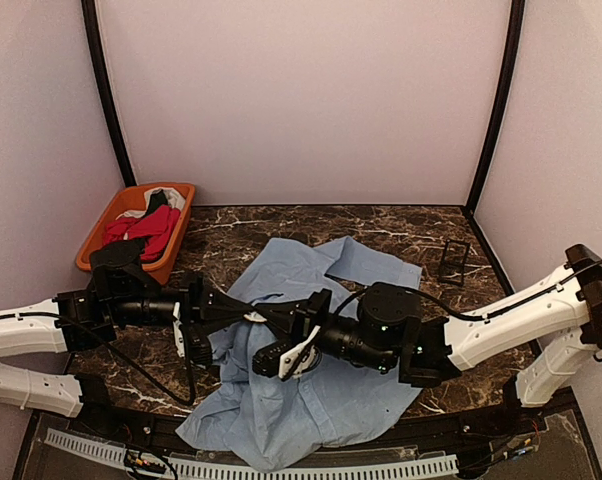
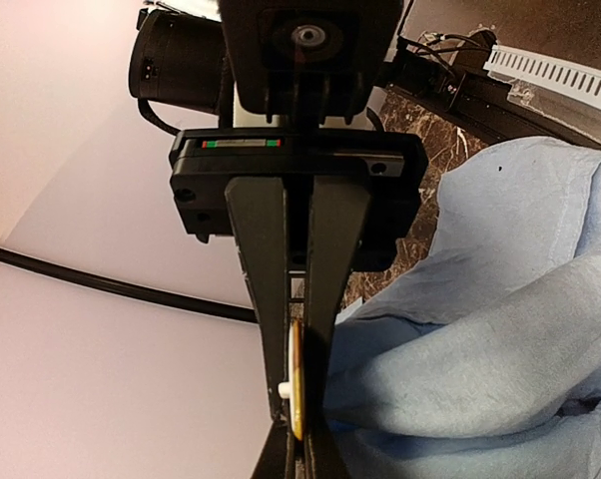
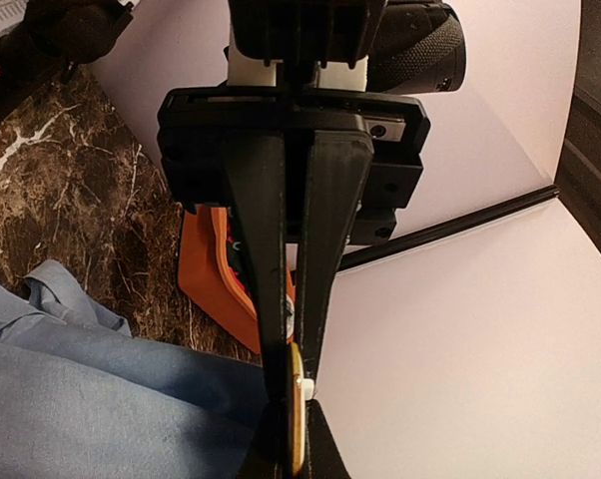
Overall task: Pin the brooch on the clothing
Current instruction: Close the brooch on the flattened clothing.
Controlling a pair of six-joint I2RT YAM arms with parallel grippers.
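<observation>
The clothing, a light blue shirt [image 1: 331, 400], lies crumpled on the dark marble table between my two arms. Both grippers meet tip to tip above its middle. The brooch [image 2: 297, 384], a thin gold disc seen edge-on with a small white nub, sits clamped between the fingers of my left gripper [image 2: 299, 404], which is shut on it. The shirt [image 2: 500, 329] bulges right beside those fingers. In the right wrist view the same brooch [image 3: 297, 424] is pinched by my right gripper [image 3: 293, 387], also shut, with the shirt [image 3: 91, 399] just to its left. Whether fabric lies between the jaws is hidden.
An orange basket [image 1: 181, 215] holding red, white and black garments stands at the back left, and shows behind the right fingers as the orange basket [image 3: 206, 274]. A small black frame [image 1: 453, 260] stands at the back right. A white slotted rail [image 1: 281, 468] runs along the near edge.
</observation>
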